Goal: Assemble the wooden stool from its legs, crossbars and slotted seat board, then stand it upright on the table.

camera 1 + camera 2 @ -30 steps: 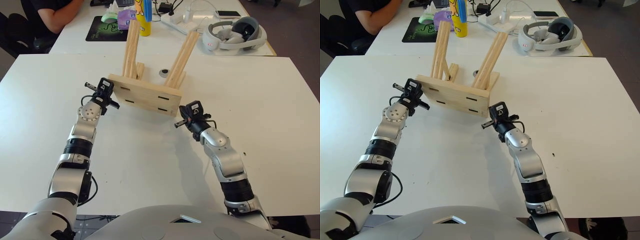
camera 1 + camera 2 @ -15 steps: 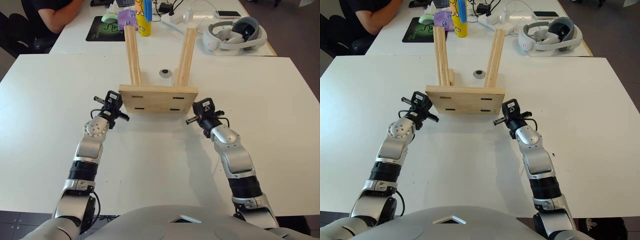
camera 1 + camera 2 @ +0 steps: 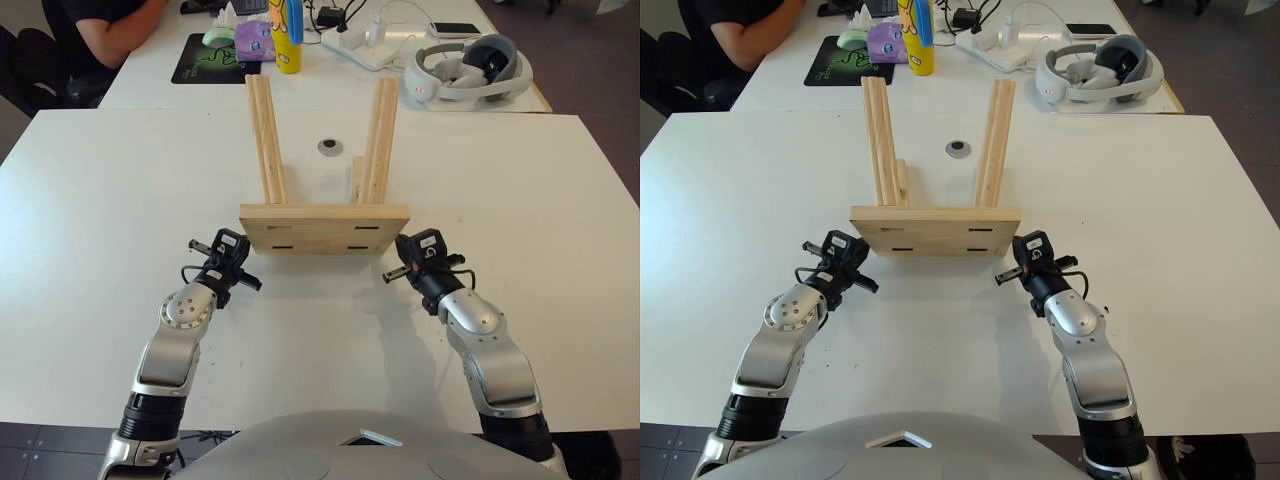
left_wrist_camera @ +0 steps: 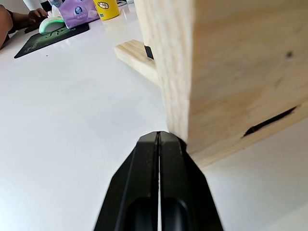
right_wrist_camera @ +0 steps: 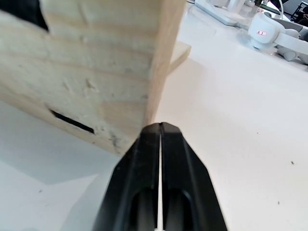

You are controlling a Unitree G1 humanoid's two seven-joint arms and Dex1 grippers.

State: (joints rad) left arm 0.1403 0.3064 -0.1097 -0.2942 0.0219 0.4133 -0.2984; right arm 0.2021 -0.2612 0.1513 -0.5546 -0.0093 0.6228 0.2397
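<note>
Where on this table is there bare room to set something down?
Bare table stretches left of the stool's legs and right of them to the edge, plus the near strip between both arms, before the seat board. Crowded: the board's ends, with the left gripper and right gripper shut beside them, and between the legs, by the small round dark thing.

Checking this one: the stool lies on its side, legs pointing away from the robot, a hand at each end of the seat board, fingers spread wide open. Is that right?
Not the fingers: the wrist views show the left hand and right hand shut, fingers pressed together. The rest stands: legs point away, a hand at each end of the seat board.
</note>
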